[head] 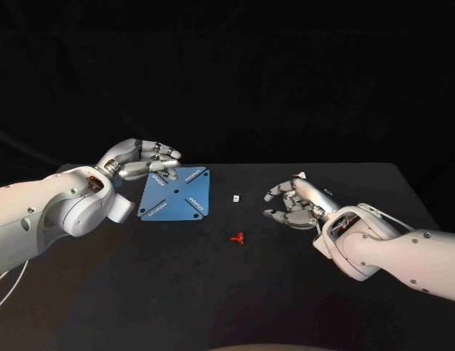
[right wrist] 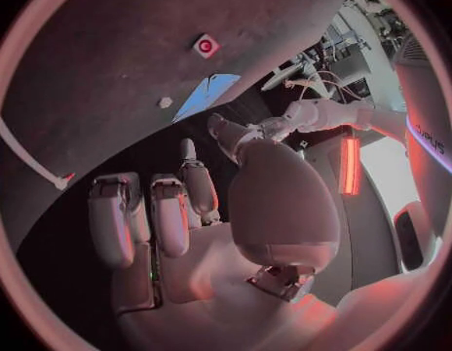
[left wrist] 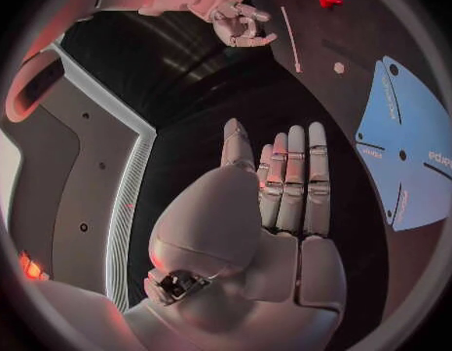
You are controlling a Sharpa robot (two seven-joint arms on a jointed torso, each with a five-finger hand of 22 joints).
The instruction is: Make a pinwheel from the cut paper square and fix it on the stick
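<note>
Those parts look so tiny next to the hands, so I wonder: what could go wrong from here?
The red pin and small white piece lie loose between the hands; thick fingers may well knock them away instead of picking them up. The blue paper square lies flat, so the left hand by its corner might slide or crease it. The thin stick beside the right hand could roll if nudged.
</note>
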